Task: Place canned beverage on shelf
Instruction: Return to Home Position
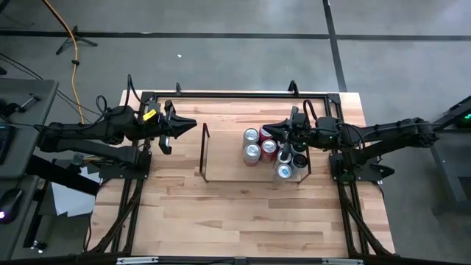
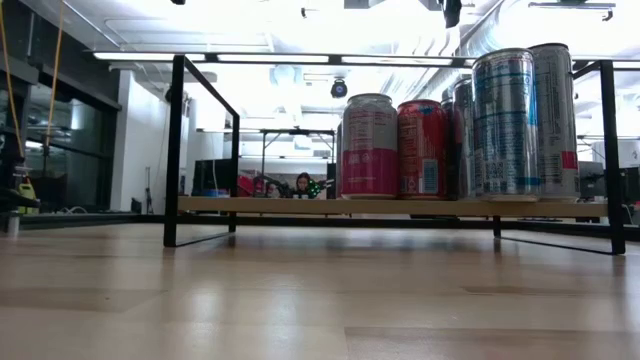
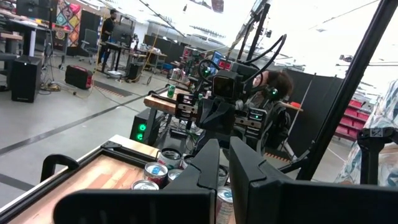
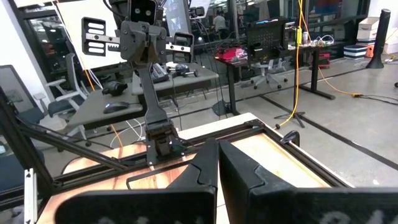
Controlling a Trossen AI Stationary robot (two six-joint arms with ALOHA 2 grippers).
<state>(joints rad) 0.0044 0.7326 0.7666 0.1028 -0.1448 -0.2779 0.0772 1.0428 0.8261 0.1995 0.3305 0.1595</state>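
The shelf (image 1: 204, 151), a low black rod rack, stands mid-table; it also shows in the low view (image 2: 300, 205). Several cans stand upright on its right two thirds: silver-topped ones (image 1: 252, 144), red ones (image 1: 268, 146), and taller ones (image 1: 285, 171). In the low view I see a pink-and-white can (image 2: 369, 145), a red one (image 2: 422, 148) and tall blue ones (image 2: 505, 125). My left gripper (image 1: 193, 126) is shut and empty, left of the shelf's left end. My right gripper (image 1: 266, 132) is shut and empty, raised over the cans' far side.
A larger black rail frame (image 1: 235, 94) runs along the table's edges. The shelf's left third (image 1: 224, 154) holds no cans. Bare wood lies between the shelf and the near edge (image 1: 243, 217). A person (image 2: 302, 184) sits in the room beyond.
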